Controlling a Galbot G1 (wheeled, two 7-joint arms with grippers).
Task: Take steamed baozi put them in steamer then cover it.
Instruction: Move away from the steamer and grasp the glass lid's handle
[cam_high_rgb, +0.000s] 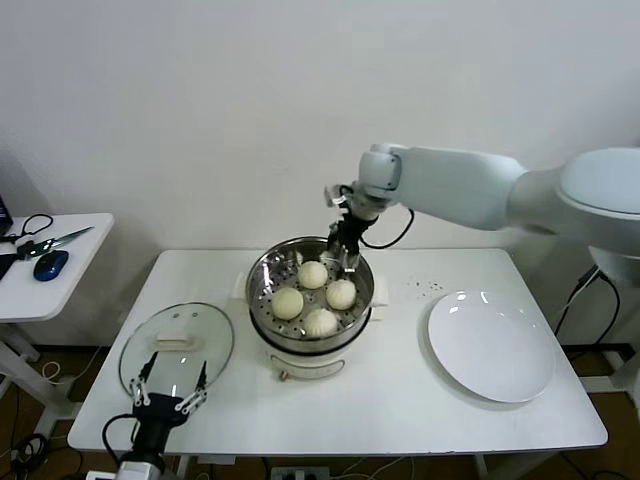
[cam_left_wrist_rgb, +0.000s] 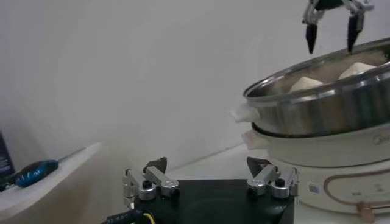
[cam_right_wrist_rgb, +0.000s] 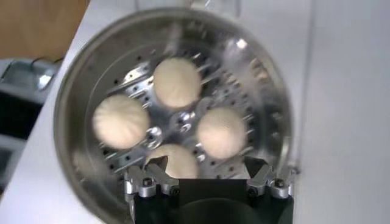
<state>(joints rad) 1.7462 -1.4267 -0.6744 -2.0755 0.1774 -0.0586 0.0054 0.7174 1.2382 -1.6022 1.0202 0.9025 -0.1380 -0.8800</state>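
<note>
- Risk ahead: cover (cam_high_rgb: 177, 345) sliding or tipping off its cream handle when lifted, or landing crooked on the rim of the steamer (cam_high_rgb: 262, 292) because of off-centre placement.
- Four steamed baozi (cam_high_rgb: 313, 274) resting inside the steamer, smooth, domed, cream-white.
- Right gripper (cam_high_rgb: 345, 259) open and empty, above the steamer's far rim.
- Left gripper (cam_high_rgb: 170, 400) open, near the cover, itself flat beside the steamer.
- White plate (cam_high_rgb: 491, 345) bare, opposite side of the steamer.

Four baozi (cam_high_rgb: 313, 274) in uncovered steamer (cam_high_rgb: 262, 290)

Baozi (cam_high_rgb: 313, 274) in steamer (cam_high_rgb: 262, 275) (cover (cam_high_rgb: 177, 343) left, plate (cam_high_rgb: 491, 345) right).
</note>
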